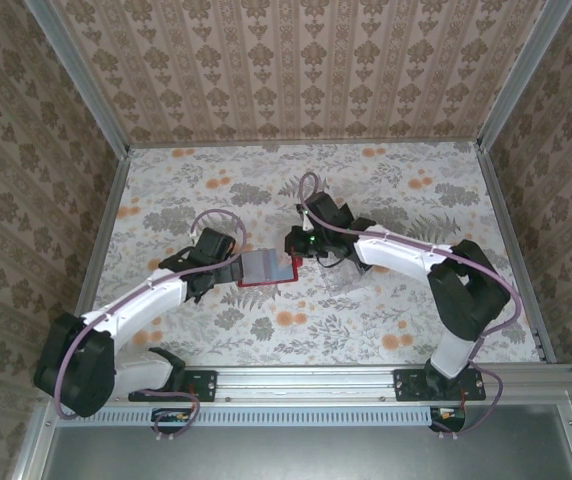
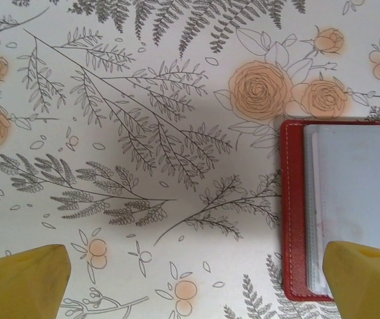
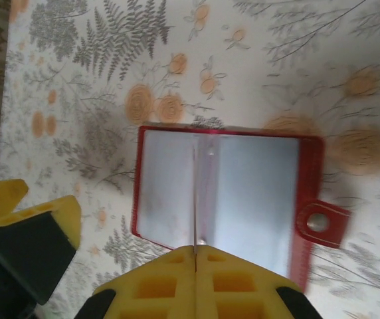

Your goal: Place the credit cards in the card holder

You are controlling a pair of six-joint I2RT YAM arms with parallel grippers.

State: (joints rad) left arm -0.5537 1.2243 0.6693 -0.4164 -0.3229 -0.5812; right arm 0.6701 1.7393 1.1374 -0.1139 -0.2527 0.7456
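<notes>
Unfolded red card holder (image 3: 243,189) on bench (image 2: 143,100), left jaws wide astride its edge, right jaws pinching a thin sheet above it

Top external: high, behind the arm bases (image 1: 191,382), looking down on the whole table (image 1: 386,330). Left wrist: close above the table, facing straight down, card holder (image 2: 295,219) at right edge. Right wrist: close, slanted, card holder centred. Shared by all: card holder.
</notes>
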